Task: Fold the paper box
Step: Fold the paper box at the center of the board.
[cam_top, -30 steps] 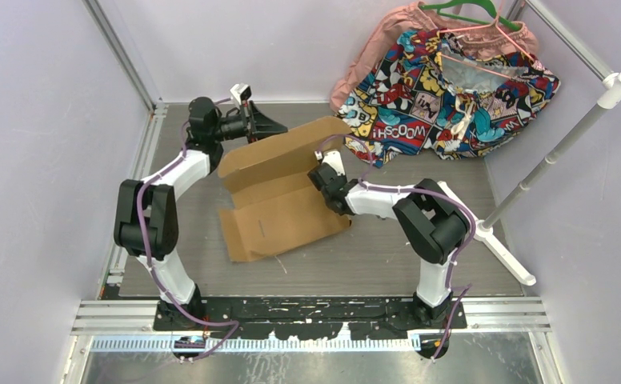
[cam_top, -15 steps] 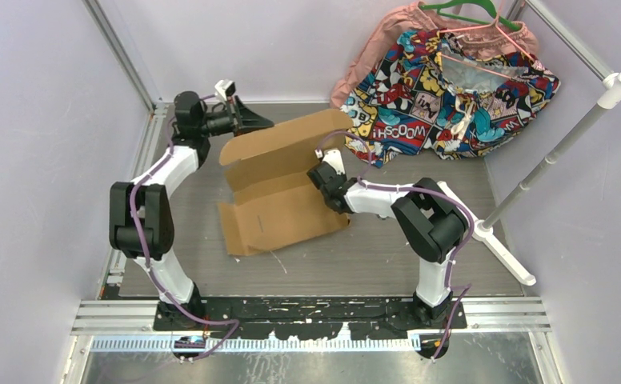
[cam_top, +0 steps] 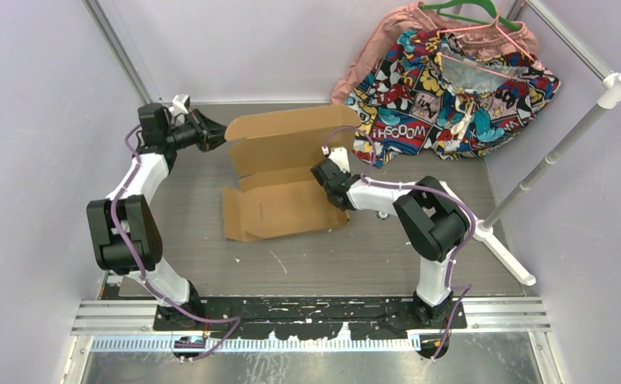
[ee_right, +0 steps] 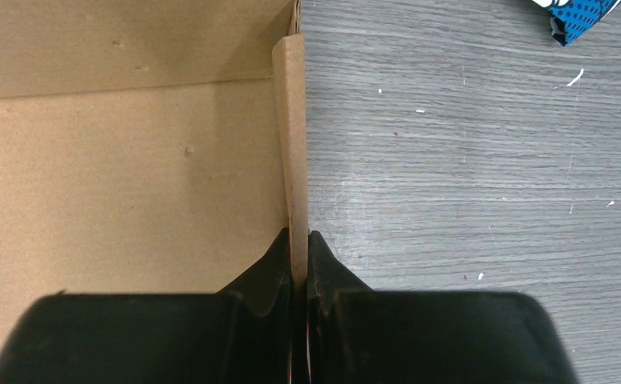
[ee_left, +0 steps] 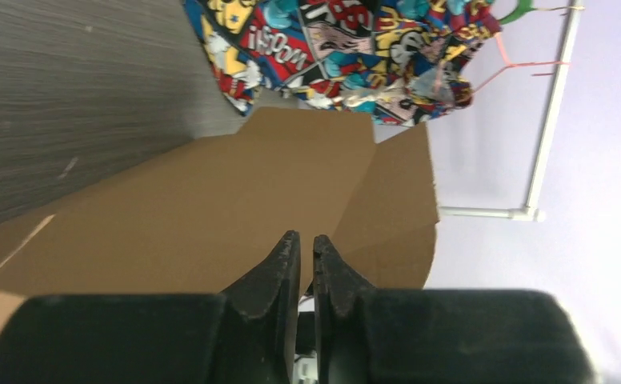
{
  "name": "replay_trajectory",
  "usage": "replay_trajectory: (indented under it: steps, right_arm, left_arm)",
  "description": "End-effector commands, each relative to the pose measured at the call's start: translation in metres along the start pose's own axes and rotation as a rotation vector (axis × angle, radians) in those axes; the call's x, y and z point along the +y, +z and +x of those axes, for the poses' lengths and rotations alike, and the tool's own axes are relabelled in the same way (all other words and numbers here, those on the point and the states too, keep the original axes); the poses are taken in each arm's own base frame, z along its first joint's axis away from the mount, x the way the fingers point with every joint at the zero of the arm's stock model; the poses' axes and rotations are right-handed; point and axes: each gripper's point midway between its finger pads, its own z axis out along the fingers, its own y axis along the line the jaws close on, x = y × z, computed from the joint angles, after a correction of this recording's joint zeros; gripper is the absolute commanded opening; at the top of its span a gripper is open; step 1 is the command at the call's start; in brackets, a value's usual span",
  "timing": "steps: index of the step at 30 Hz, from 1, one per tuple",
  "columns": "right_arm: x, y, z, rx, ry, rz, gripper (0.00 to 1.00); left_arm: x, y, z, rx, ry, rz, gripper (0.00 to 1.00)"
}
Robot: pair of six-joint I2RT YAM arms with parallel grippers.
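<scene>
Upright paper box [cam_top: 291, 144] wall, cloth [cam_top: 419, 96] behind

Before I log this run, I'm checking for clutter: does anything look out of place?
Yes: a comic-print cloth hangs in the far right corner, unrelated to the folding, its hem close by the paper box's raised flap.

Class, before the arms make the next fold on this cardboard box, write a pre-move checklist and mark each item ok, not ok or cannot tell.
1. Right gripper clamped on the paper box's side flap: ok.
2. Left gripper holding the raised panel: cannot tell; fingers nearly closed, no cardboard seen between them.
3. Raised panel standing off the table: ok.
4. Front panel lying flat: ok.
5. Comic-print cloth clear of the raised panel's far corner: cannot tell; they meet in the top view.
</scene>
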Motion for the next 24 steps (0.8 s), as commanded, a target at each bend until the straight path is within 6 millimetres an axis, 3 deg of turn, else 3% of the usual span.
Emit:
replay_trajectory:
  steps: [1,7,11,19,24]
  right_arm:
    - [-0.021,0.011,0.04,0.123,-0.059,0.076,0.04]
    - [-0.019,0.012,0.038,0.128,-0.053,0.074,0.03]
    - [-0.016,0.013,0.035,0.133,-0.046,0.066,0.02]
    - [-0.019,0.013,0.034,0.141,-0.043,0.064,0.02]
    - [-0.017,0.014,0.035,0.145,-0.039,0.057,0.02]
  left_arm:
    - [0.022,-0.017,0.017,-0.019,0.079,-0.167,0.09]
    - [0.065,-0.017,0.032,0.026,0.03,-0.281,0.0]
    - [0.097,-0.024,0.027,-0.005,0.023,-0.423,0.0]
    - [0.137,-0.035,0.013,-0.07,0.087,-0.62,0.0]
    - [0.147,-0.024,0.016,-0.039,0.146,-0.661,0.0]
